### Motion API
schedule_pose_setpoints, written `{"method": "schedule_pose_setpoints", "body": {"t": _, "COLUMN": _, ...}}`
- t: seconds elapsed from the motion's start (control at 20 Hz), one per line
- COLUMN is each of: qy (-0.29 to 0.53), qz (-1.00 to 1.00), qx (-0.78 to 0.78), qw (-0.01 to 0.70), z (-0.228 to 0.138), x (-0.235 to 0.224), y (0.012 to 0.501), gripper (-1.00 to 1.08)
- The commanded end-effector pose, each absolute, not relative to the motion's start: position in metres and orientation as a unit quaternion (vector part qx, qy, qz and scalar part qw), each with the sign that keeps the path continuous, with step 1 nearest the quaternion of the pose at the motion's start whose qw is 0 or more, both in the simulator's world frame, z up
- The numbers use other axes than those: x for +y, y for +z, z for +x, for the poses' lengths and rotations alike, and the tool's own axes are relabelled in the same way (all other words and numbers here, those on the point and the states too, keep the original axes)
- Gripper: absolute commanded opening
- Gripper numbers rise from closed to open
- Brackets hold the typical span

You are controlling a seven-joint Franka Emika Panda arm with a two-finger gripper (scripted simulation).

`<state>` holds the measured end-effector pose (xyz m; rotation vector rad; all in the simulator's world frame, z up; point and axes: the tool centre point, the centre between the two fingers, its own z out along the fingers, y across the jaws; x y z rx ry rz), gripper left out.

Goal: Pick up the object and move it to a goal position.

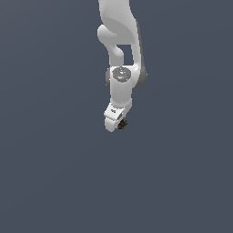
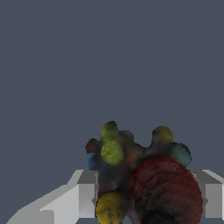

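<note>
Between the two grey fingers (image 2: 87, 192) of the claw (image 2: 146, 197) sits the lump (image 2: 144, 179), and the wrist view puts it right up close: a dark, knobbly cluster with a big red ball, yellow-green bumps, a yellow one low down and touches of blue at the edges. One finger presses at each flank, so the claw is clamped on the lump, no gap showing on either side. From the exterior view, the white arm (image 1: 120, 54) hangs down from the top of the picture, wrist bent, and the claw (image 1: 117, 124) points downward at its end. There's the lump (image 1: 122, 124), a tiny dark speck with coloured dots, tucked at the claw's tip on the exterior view's right side. Around it all, just a flat, even slate-grey backdrop (image 1: 45, 173); whether that is floor or wall, I can't tell.
</note>
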<state>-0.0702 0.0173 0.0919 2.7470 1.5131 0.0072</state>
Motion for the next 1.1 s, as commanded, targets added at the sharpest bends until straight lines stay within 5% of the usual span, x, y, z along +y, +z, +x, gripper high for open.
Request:
{"method": "schedule_pose_setpoints", "body": {"t": 0.0, "qy": 0.003, "qz": 0.876, "qx": 0.483, "qw": 0.003, "z": -0.07, "x": 0.03, "y": 0.113, "gripper": -1.0}}
{"method": "schedule_pose_setpoints", "body": {"t": 1.05, "qy": 0.0, "qz": 0.875, "qx": 0.483, "qw": 0.0, "z": -0.063, "x": 0.144, "y": 0.315, "gripper": -1.0}}
